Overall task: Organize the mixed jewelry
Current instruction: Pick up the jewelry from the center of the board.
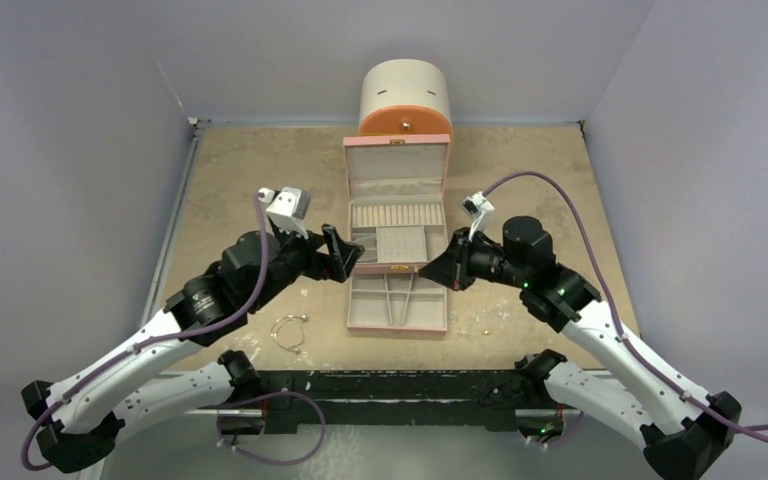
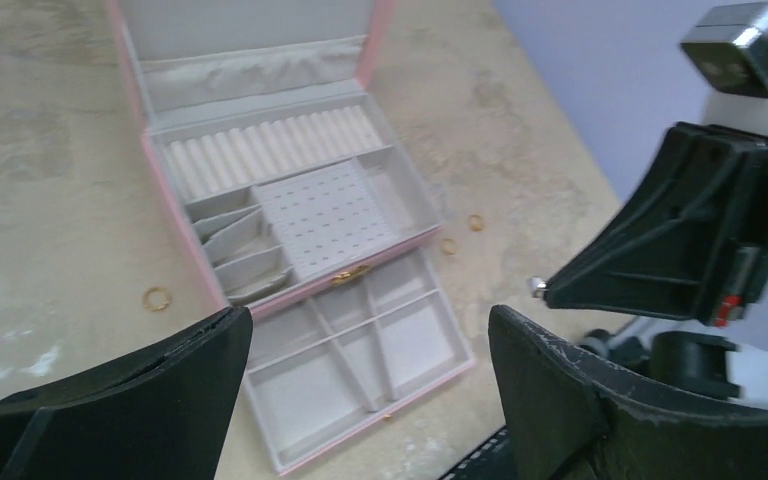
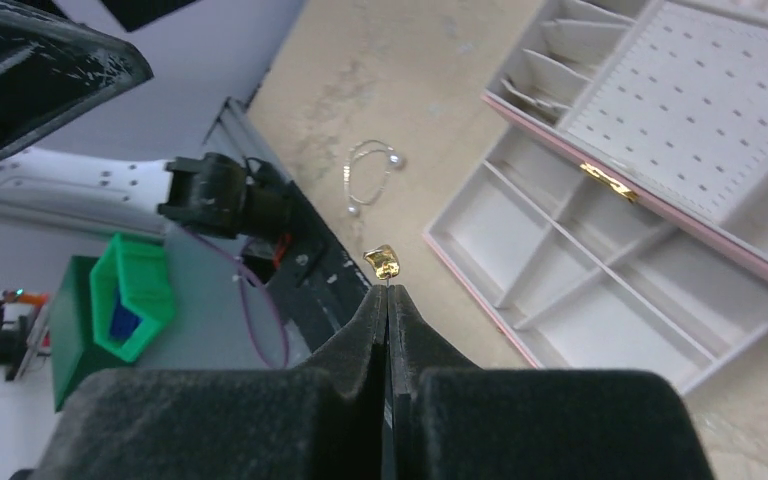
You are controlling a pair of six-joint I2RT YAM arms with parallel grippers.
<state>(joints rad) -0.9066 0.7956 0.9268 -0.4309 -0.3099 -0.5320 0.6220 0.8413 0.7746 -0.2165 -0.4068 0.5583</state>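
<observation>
Jewelry is scattered: a tiny gold stud point(image 3: 381, 262) is pinched at the tips of the fully closed right gripper point(image 3: 388, 295), just beside the open pink jewelry box point(image 1: 397, 142). A wire bangle point(image 1: 288, 331) is laid by the near edge of the table point(image 1: 240, 180), left of the pulled-out drawer point(image 1: 430, 315). Small rings point(image 2: 156, 297) are left either side of the box. The left gripper point(image 2: 370, 335) is spread wide, with nothing held.
</observation>
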